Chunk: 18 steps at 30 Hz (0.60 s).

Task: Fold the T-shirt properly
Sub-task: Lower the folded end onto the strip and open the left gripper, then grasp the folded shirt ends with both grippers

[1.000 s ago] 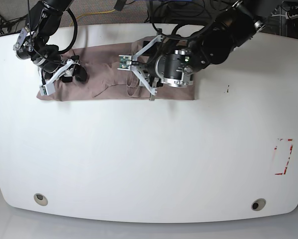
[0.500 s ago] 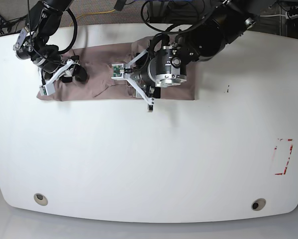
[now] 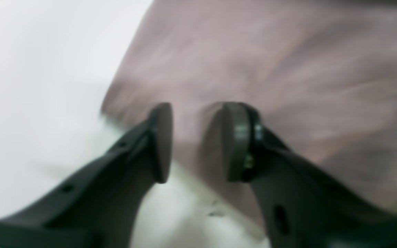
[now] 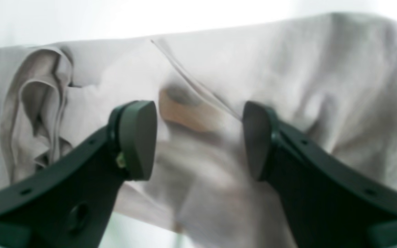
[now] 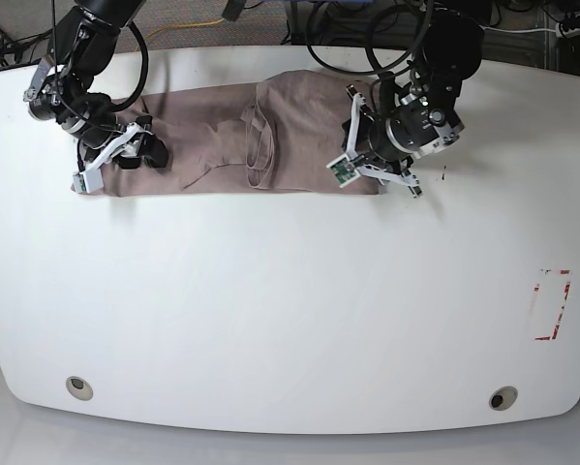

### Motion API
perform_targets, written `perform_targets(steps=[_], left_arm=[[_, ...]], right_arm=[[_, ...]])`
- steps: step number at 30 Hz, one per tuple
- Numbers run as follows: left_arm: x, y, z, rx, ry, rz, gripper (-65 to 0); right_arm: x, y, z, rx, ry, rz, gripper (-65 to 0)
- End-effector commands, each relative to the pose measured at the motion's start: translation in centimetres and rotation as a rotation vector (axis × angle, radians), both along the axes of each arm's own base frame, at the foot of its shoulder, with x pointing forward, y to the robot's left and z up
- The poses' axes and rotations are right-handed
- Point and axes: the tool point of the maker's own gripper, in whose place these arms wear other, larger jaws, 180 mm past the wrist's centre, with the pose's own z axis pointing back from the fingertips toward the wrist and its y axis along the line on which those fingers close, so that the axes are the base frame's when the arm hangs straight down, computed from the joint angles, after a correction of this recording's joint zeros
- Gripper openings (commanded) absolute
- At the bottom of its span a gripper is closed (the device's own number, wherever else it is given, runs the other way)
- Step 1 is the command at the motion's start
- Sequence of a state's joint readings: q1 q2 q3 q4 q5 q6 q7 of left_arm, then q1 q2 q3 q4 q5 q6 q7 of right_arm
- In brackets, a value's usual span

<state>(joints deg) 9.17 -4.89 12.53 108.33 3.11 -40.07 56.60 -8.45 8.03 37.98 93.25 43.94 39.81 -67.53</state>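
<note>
The mauve-brown T-shirt [image 5: 212, 126] lies as a long wrinkled strip along the far side of the white table [image 5: 270, 310]. My left gripper [image 5: 355, 167] is at the strip's right end. In the left wrist view the left gripper [image 3: 196, 141] is blurred, its jaws a little apart over the shirt's edge [image 3: 288, 62], holding nothing that I can see. My right gripper [image 5: 106, 160] is at the strip's left end. In the right wrist view the right gripper [image 4: 198, 141] is wide open well above the cloth [image 4: 322, 69], with bunched folds [image 4: 36, 113] to its left.
A red-marked rectangle [image 5: 551, 305] is on the table at the right. Two round holes [image 5: 76, 387] [image 5: 503, 397] sit near the front edge. Cables lie behind the far edge [image 5: 188, 24]. Bare table [image 3: 29, 69] borders the shirt in the left wrist view.
My left arm has swung from the middle of the shirt to its right end, uncovering the collar area. My right arm has stayed at the left end.
</note>
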Motion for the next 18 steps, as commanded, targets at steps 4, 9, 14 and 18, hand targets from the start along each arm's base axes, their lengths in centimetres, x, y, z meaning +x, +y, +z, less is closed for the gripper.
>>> perform_targets(steps=[4, 9, 14, 18], left_arm=[[-0.1, 1.2, -1.1, -0.055, 0.022, 0.076, -49.2], [-1.0, 1.9, -3.4, -0.042, 0.095, 0.088, -49.2], [-1.0, 3.4, -4.2, -0.033, 0.119, 0.138, -49.2], [-1.0, 4.2, -4.8, -0.032, 0.138, 0.171, -49.2]], right_arm=[[1.9, 0.0, 4.2, 0.095, -0.150, 0.024, -27.3], [2.2, -0.1, 4.8, 0.117, -0.171, 0.023, -27.3], [2.0, -3.4, 5.5, 0.069, -0.183, -0.038, -27.3], [1.4, -7.7, 5.2, 0.047, -0.159, -0.130, -27.3]])
